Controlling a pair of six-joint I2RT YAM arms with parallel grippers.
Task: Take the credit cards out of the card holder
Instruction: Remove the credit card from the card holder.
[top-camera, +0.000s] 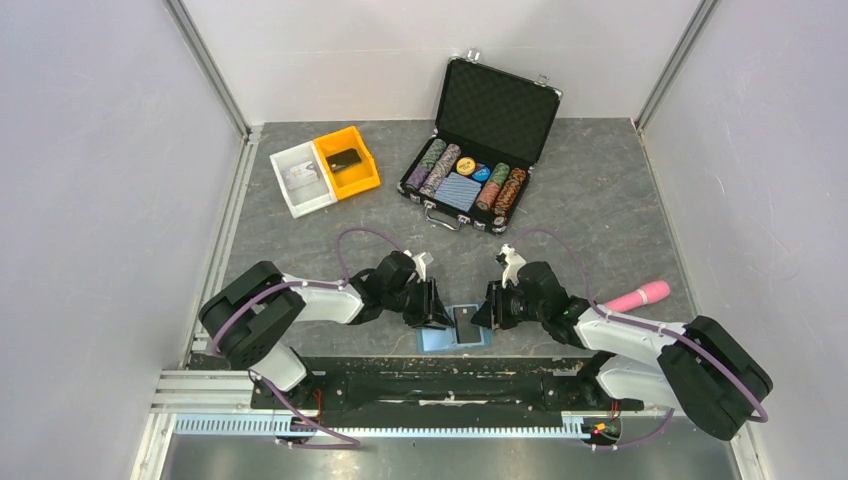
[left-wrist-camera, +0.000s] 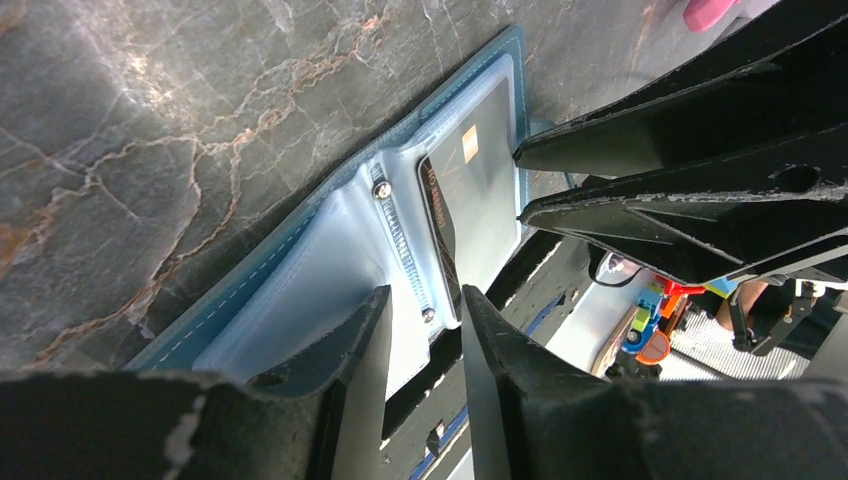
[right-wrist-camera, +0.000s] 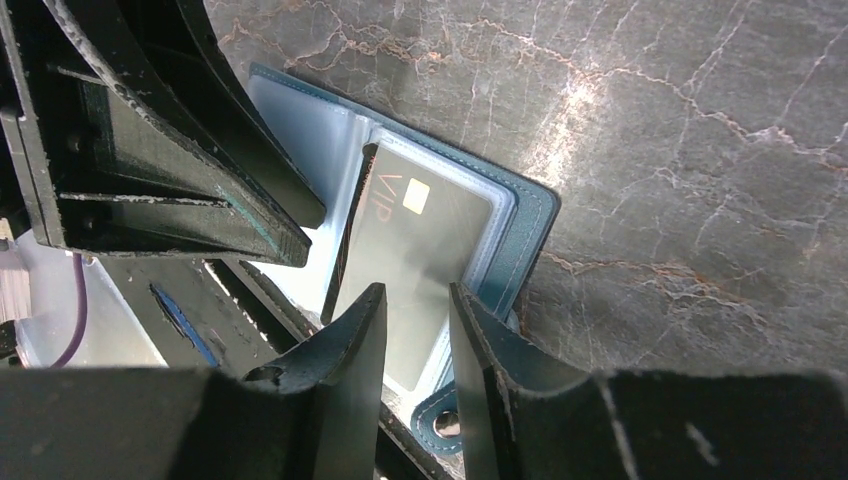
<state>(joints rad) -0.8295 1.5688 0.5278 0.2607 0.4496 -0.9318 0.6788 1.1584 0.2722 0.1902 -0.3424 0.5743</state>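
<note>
**Operator:** How far along am I?

**Spotter:** Partway, I'd judge. One black card (top-camera: 343, 160) already lies in the yellow bin (top-camera: 368, 178) at the far left of the desk (top-camera: 600, 200). Another credit card (right-wrist-camera: 420, 240), marked VIP, is not out yet. It sits on the right panel of the card holder (top-camera: 438, 341), which lies open and flat at the near edge of the desk, between your two arms.

**Operator:** Is that card loose?

**Spotter:** Its long edge by the spine stands up off the panel. The rest looks tucked into the clear pocket. You have that one to draw out and drop off. The left panel looks empty in both wrist views.

**Operator:** And my hands?

**Spotter:** Your left hand (left-wrist-camera: 427, 300) is low over the spine, fingers a narrow gap apart, gripping nothing I can make out. Your right hand (right-wrist-camera: 417, 295) is likewise slightly parted over the card's near end. Whether its tips press on the card, I cannot tell.

**Operator:** Other containers?

**Spotter:** The white bin (top-camera: 285, 188), touching the yellow one, holds something pale that I cannot identify. The open black case (top-camera: 500, 110) farther back holds poker chips (top-camera: 440, 165) and a blue deck (top-camera: 460, 190).
</note>
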